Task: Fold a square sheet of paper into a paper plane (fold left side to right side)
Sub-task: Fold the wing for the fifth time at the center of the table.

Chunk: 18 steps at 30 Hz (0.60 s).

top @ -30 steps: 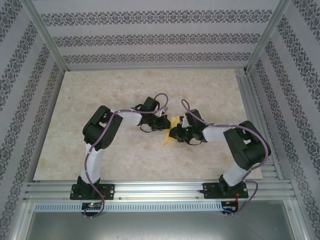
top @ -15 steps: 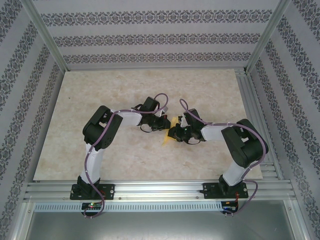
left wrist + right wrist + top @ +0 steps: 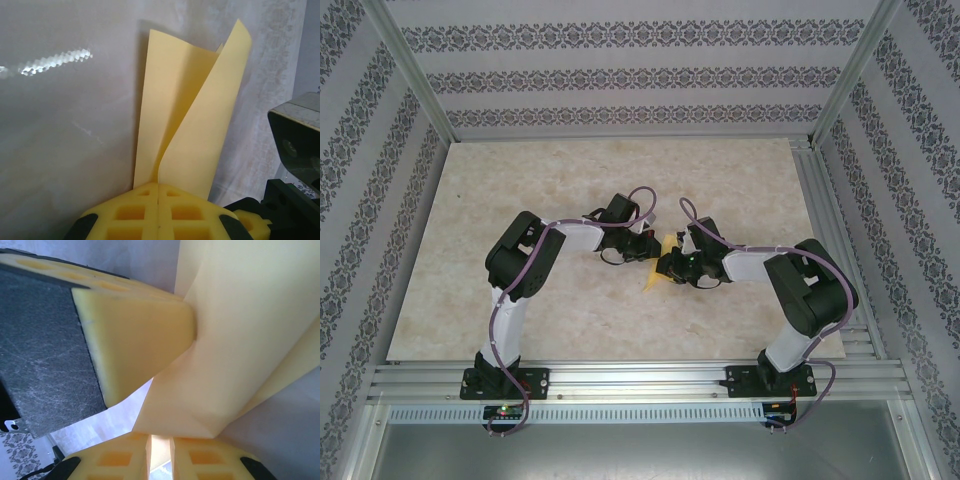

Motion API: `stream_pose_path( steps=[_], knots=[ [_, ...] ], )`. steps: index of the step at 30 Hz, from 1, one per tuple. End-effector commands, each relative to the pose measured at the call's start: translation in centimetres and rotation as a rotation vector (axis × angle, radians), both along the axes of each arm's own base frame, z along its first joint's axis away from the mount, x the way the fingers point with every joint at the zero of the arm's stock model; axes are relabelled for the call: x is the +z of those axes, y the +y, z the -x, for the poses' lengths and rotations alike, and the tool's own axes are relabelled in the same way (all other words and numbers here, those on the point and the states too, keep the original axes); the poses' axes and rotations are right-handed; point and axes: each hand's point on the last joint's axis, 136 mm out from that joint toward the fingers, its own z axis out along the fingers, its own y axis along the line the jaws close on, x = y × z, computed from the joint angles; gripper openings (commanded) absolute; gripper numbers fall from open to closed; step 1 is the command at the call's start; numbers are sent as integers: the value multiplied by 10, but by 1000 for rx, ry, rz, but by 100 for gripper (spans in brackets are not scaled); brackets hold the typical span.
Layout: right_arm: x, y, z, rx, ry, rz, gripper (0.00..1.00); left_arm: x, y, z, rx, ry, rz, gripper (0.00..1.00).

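Note:
The square sheet of paper (image 3: 654,279) is pale yellow and folded into a slim, creased paper-plane shape at the table's middle. In the left wrist view the paper (image 3: 192,125) rises from my left gripper (image 3: 158,187), which is shut on its near end; one flap stands straight and another curls up. My left gripper (image 3: 646,248) and right gripper (image 3: 671,266) meet over it. In the right wrist view my right gripper (image 3: 160,445) has a narrow gap between its pads, with the paper's (image 3: 250,340) folded corner reaching into that gap. The left gripper's pad (image 3: 135,335) presses the paper from the left.
The marble-patterned table top (image 3: 520,190) spreads round the arms. Aluminium rails (image 3: 620,380) run along the near edge and posts stand at the corners. In the left wrist view the right gripper's black body (image 3: 295,150) sits close on the right.
The right arm has edged slightly to the left, towards the left gripper. The left arm and the paper stay where they were.

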Motion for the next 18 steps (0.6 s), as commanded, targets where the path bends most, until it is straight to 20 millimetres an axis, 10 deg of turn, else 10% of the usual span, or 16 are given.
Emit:
stream_pose_path(
  steps=[1,18],
  knots=[
    [5,2,-10,-2,-44,4,18,-15,14,-16,35,-32,-56,0],
    [-15,-2,3,32,4,84,18,-15,14,-16,36,-33,-56,0]
  ],
)
